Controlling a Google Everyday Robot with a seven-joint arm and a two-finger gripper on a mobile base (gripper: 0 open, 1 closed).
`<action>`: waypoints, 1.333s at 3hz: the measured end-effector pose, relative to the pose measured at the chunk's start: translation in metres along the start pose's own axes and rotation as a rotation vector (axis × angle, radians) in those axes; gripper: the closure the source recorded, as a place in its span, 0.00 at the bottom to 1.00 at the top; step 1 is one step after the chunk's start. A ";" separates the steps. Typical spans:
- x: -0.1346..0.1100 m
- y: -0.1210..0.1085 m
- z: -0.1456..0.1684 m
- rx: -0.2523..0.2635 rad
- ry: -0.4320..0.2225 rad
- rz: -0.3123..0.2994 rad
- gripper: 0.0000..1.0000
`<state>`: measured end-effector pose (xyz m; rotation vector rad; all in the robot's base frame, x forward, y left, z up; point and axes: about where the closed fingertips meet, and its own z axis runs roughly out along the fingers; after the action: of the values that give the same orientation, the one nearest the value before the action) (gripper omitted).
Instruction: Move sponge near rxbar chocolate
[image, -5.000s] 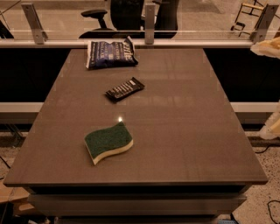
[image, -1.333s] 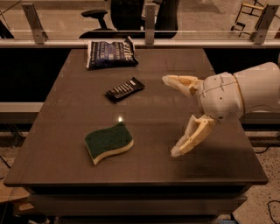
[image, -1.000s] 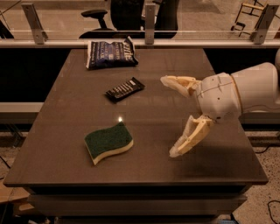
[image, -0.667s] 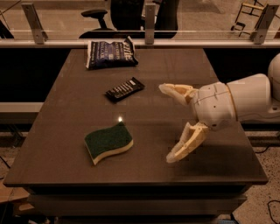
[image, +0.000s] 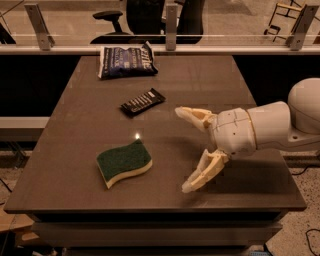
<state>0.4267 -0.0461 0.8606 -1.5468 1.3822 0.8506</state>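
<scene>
Table (image: 75, 125) bore both items. My gripper (image: 181, 150) hovered right of the sponge (image: 124, 162), fingers spread wide, empty, tips aimed toward it. The sponge's long axis ran roughly left to right. The bar (image: 143, 101) lay beyond the sponge, apart.
</scene>
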 end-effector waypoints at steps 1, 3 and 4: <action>0.003 -0.004 0.024 -0.047 -0.063 -0.003 0.00; -0.001 0.001 0.066 -0.158 -0.138 -0.007 0.00; -0.011 0.010 0.078 -0.198 -0.145 -0.019 0.00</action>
<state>0.4193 0.0296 0.8392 -1.6092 1.2068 1.0934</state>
